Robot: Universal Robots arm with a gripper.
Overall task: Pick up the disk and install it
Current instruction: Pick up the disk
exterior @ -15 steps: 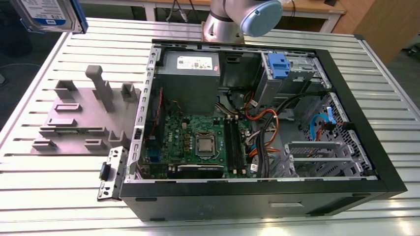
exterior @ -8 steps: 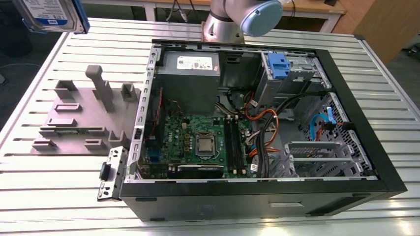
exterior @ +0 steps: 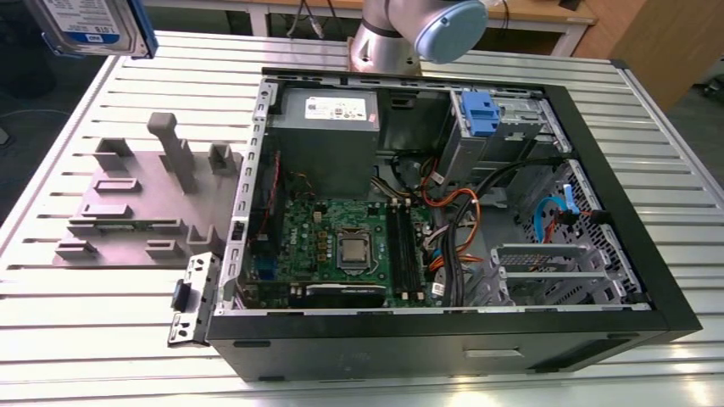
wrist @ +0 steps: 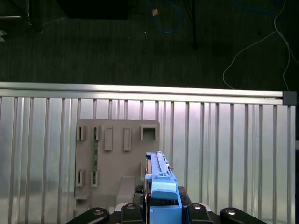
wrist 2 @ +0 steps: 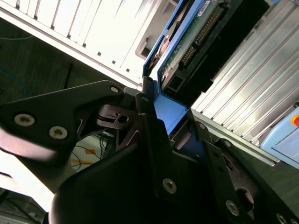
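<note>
We see the jaws closed on the disk [wrist 2: 196, 35], gripping it by the blue plastic frame at its end. In the second wrist view black fingers [wrist 2: 152, 130] sit tight on either side of that frame, and the disk's green circuit board and connector row show beyond them. In the first wrist view the disk is edge-on, in the air over the slatted metal tabletop [wrist: 224, 154], just beside one edge of a grey holder plate [wrist: 117, 149] that lies flat on the slats. In the exterior view the disk hangs high at the exterior view's left, its white-and-blue label towards the camera, well apart from the open computer case [exterior: 453, 343]. The holder plate lies on the tabletop between the two, to the exterior view's left of the case. Inside the case we make out a grey power-supply box [exterior: 328, 140], a green motherboard [exterior: 339, 242] and a silver cage with a blue latch [exterior: 481, 114]. The arm's base [exterior: 391, 42] stands behind the case.
</note>
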